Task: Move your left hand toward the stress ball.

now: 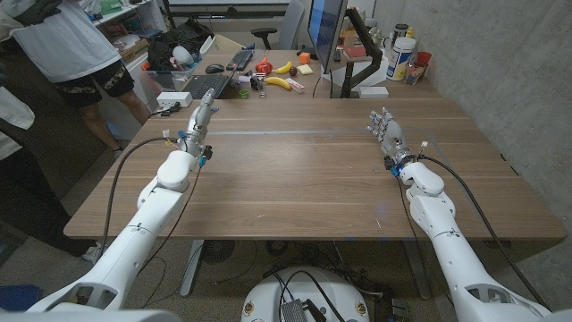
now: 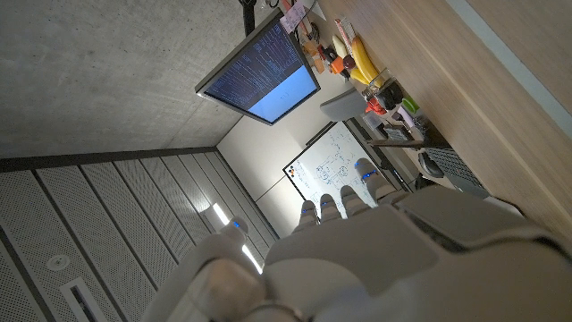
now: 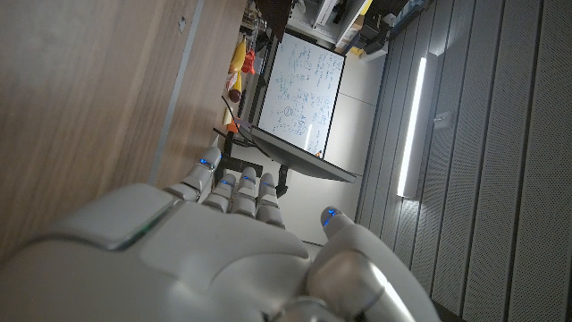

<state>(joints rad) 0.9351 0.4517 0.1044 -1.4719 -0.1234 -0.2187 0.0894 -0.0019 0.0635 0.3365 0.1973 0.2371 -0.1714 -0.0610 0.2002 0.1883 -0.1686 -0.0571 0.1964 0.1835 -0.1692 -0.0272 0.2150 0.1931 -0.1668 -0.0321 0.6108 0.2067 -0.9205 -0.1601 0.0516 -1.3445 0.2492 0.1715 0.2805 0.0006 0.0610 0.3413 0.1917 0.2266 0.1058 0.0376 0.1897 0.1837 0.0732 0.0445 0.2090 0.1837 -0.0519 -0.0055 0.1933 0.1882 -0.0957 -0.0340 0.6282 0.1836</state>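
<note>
My left hand point(image 1: 200, 121) hovers over the far left part of the wooden table point(image 1: 295, 179), fingers stretched out toward the back edge and holding nothing. In the left wrist view the left hand point(image 2: 357, 241) shows from behind with its fingertips point(image 2: 344, 201) side by side and empty. My right hand point(image 1: 385, 130) stands at the far right of the table, fingers apart and empty. The right wrist view has the right hand point(image 3: 223, 233) well above the table top. A small red rounded thing point(image 1: 264, 65) sits on the desk behind; what it is I cannot tell.
Behind the table a cluttered desk carries a keyboard point(image 1: 207, 85), a banana point(image 1: 278, 83), a monitor point(image 1: 326, 27) and bottles point(image 1: 402, 58). A person point(image 1: 80, 45) stands at the back left. A concrete wall runs along the right side.
</note>
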